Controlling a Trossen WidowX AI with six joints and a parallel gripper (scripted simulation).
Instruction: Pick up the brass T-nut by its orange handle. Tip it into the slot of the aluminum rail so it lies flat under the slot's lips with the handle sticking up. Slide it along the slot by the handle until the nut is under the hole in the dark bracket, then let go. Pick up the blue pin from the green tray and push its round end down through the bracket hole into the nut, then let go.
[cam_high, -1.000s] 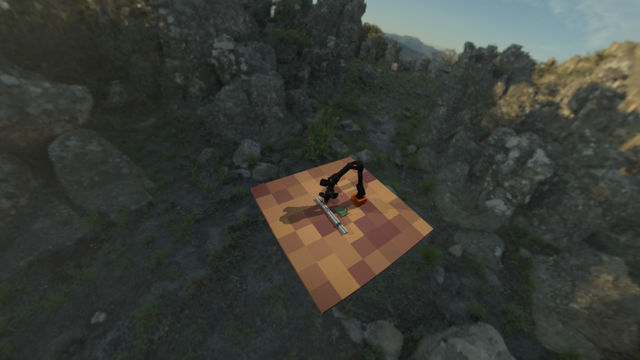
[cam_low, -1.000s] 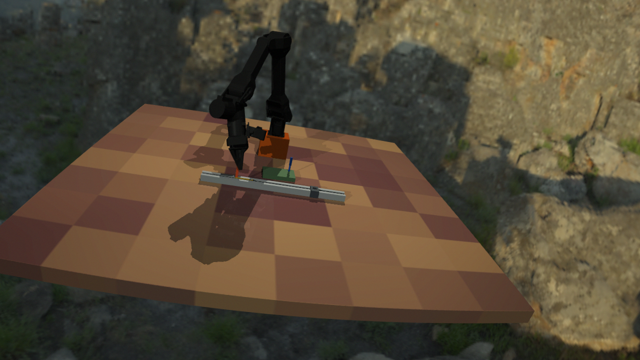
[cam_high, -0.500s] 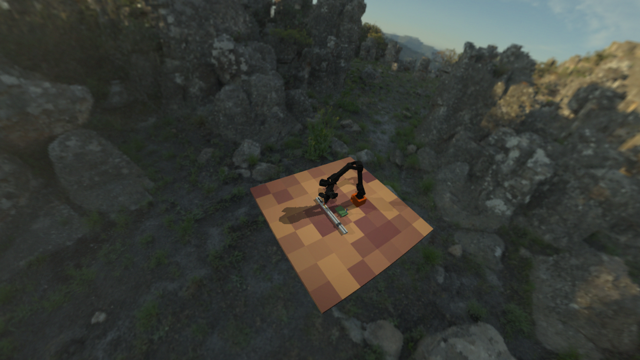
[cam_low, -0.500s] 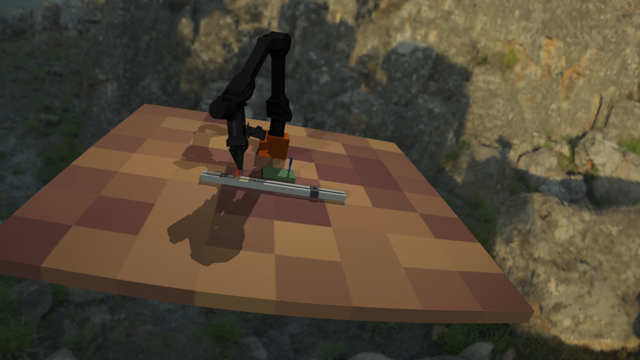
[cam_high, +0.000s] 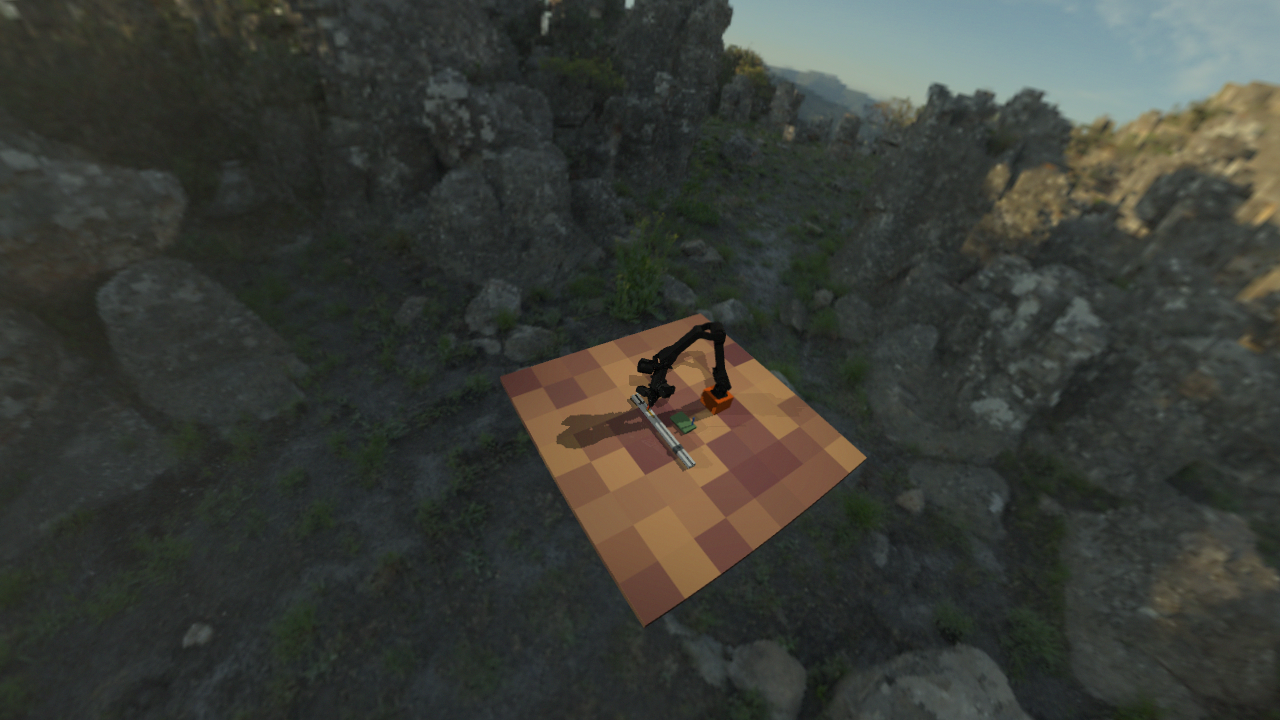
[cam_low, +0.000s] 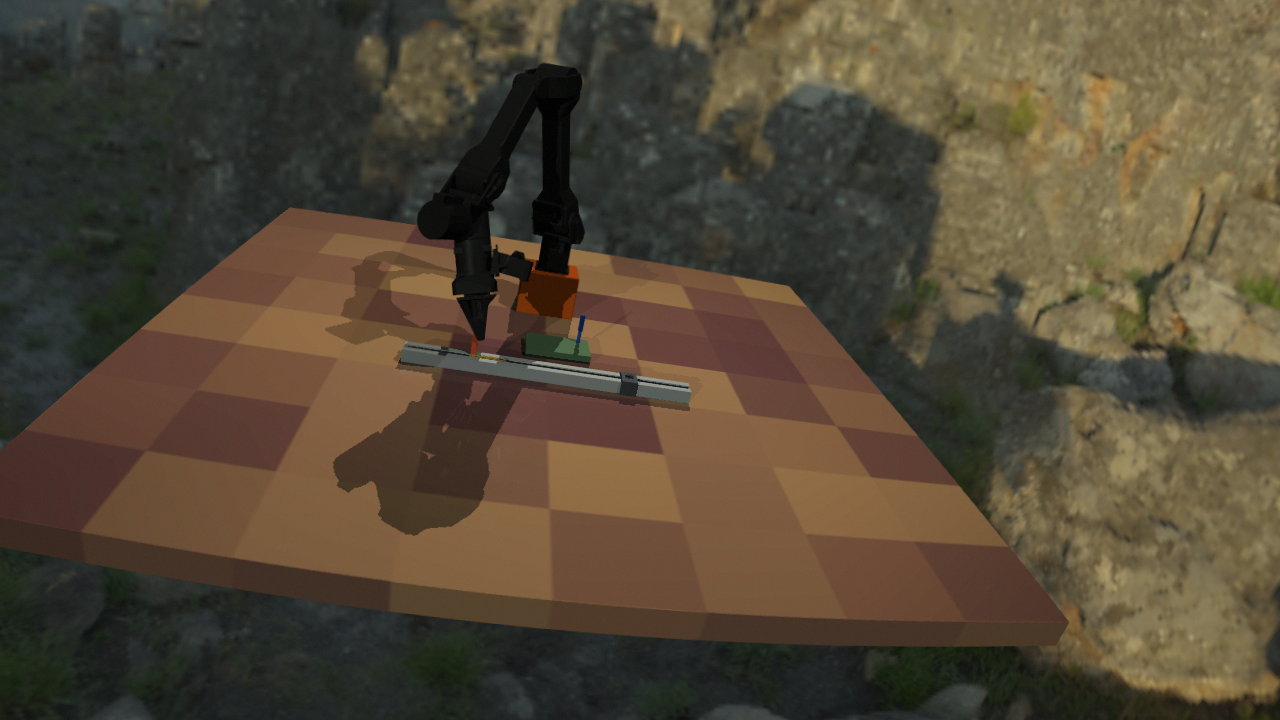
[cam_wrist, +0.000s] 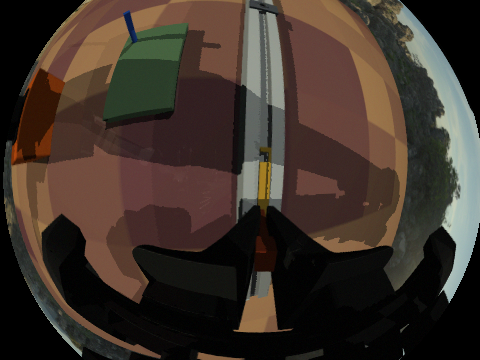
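The checkered surface (cam_high: 680, 528) (cam_low: 617, 555) (cam_wrist: 320, 90) carries the black arm (cam_high: 718, 362) (cam_low: 555, 152) and the aluminum rail (cam_high: 664, 434) (cam_low: 572, 376) (cam_wrist: 254, 60). The green tray (cam_high: 684, 424) (cam_low: 546, 345) (cam_wrist: 145, 80) lies beside the rail, the blue pin (cam_low: 580, 328) (cam_wrist: 130, 26) upright in it. The gripper (cam_high: 650, 402) (cam_low: 480, 338) (cam_wrist: 263, 211), pointing down, grasps the orange handle (cam_low: 474, 344) (cam_wrist: 265, 252); the brass T-nut (cam_low: 486, 358) (cam_wrist: 264, 180) is at the rail's slot, well apart from the dark bracket (cam_low: 628, 383) (cam_wrist: 263, 7).

A counter (cam_high: 756, 501) (cam_low: 617, 555) (cam_wrist: 330, 85), checkered in tan and maroon, is being surrounded by rough ground and grey boulders (cam_high: 519, 205) (cam_low: 1190, 537). Tall rocks at one side are being warmed by low sunlight, while dark shadows are being cast across the stone beneath a pale blue sky (cam_high: 1118, 62) (cam_wrist: 457, 115).
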